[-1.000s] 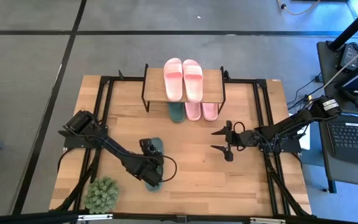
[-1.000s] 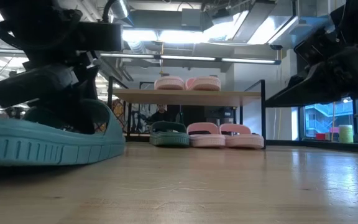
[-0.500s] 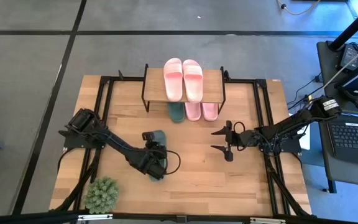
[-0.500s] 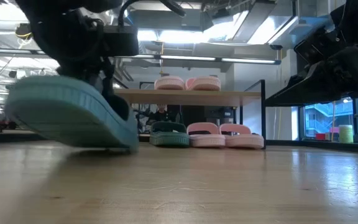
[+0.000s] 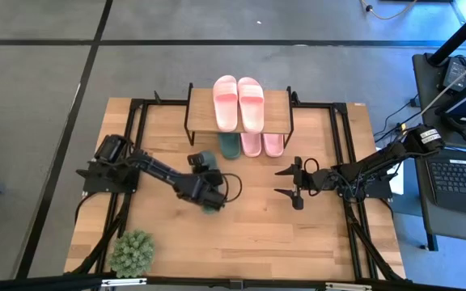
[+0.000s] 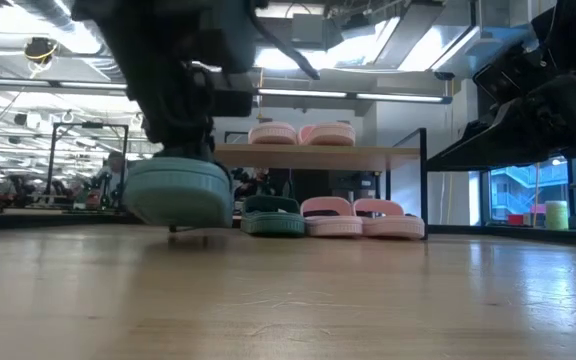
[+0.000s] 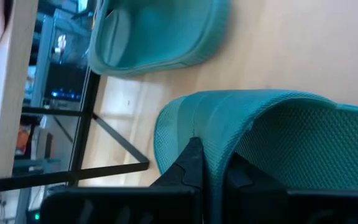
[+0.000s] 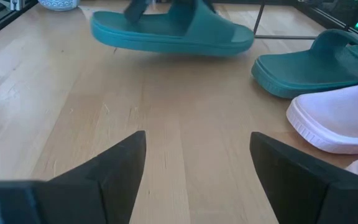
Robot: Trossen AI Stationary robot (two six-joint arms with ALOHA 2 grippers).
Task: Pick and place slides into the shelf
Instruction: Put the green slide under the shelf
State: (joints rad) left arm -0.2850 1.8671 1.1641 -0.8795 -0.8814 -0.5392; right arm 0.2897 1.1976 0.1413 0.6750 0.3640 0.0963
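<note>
I've carried the green slide (image 5: 207, 179) off the desk (image 5: 249, 234) and closer to the shelf (image 5: 277, 113), left gripper (image 5: 204, 187) fingers clamped on its strap. I'd bring it in low and straight beside its green mate (image 5: 229, 145) underneath. Right gripper (image 5: 291, 182) waits near the shelf's front, fingers apart.

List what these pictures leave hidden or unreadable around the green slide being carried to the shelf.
- Left gripper: in the high view the arm covers its fingers and most of the carried green slide.
- Lower level of the shelf: in the high view the top board hides the backs of the slides below.
- Low view: the carried slide blocks the shelf's left legs.
- Right gripper: waits open beside the shelf; nothing hidden.
</note>
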